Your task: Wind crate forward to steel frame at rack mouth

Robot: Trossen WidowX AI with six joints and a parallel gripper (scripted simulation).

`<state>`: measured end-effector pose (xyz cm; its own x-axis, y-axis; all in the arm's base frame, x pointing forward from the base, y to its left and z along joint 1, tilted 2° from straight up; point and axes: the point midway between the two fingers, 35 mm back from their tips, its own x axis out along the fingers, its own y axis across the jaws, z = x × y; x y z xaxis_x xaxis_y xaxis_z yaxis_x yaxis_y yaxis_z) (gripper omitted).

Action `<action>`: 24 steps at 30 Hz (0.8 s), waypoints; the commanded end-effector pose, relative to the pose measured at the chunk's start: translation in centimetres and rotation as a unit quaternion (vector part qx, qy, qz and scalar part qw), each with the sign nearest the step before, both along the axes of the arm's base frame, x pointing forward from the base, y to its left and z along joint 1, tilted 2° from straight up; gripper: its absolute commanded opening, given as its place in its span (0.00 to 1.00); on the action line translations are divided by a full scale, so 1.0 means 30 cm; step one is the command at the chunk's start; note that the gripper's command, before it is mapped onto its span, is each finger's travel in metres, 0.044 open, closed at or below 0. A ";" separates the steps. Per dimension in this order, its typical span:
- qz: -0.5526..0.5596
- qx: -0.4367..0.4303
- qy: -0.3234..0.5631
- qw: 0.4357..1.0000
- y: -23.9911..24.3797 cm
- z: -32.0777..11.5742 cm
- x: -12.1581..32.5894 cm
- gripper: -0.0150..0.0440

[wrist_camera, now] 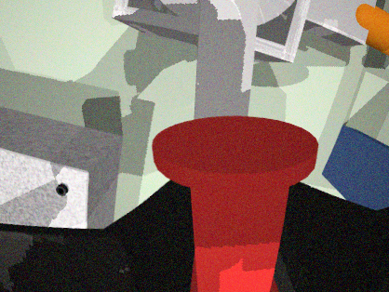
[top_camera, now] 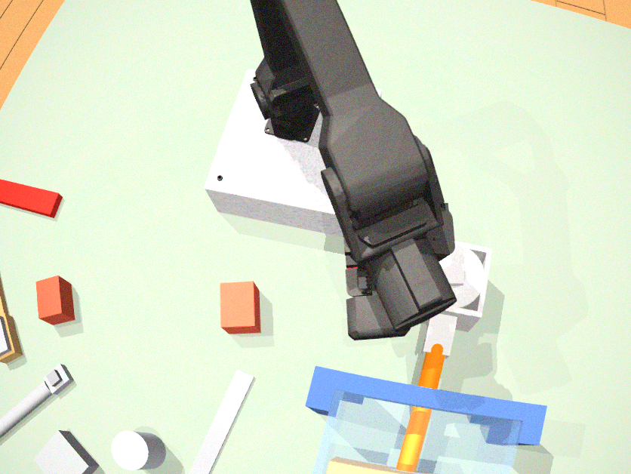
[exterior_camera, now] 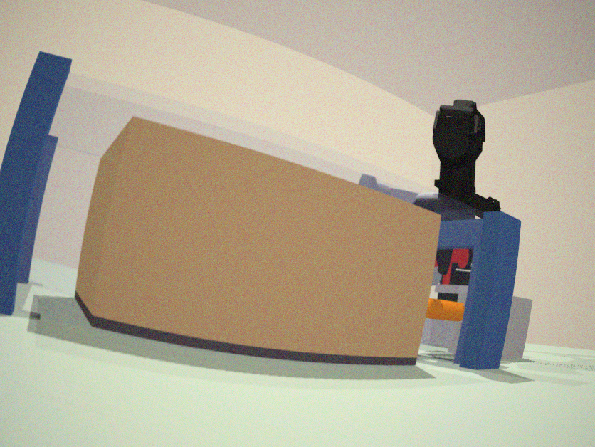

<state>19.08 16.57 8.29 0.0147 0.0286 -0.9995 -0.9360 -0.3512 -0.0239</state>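
Crate [top_camera: 364,466] [exterior_camera: 259,240] sits flat in the clear cubby, short of the blue frame [top_camera: 428,398] [exterior_camera: 490,290]; your fingers grip the red knob [wrist_camera: 234,146], presumably to crank the winch [top_camera: 472,280] [wrist_camera: 279,48] and draw the strap in.

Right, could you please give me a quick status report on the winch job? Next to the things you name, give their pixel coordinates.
Tool shut on red flanged knob of grey crank [wrist_camera: 234,186]. Tan box crate [exterior_camera: 259,240] flat, short of blue steel frame [top_camera: 367,389] [exterior_camera: 490,293].
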 end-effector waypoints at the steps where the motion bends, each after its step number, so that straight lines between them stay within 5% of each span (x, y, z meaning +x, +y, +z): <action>1: -0.001 0.005 -0.018 1.000 0.024 0.001 0.054 0.25; 24: -0.001 0.006 -0.019 1.000 0.072 0.007 0.125 0.25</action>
<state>21.89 17.92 8.52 0.0337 0.0237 -0.9991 -0.9378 -0.3448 -0.0398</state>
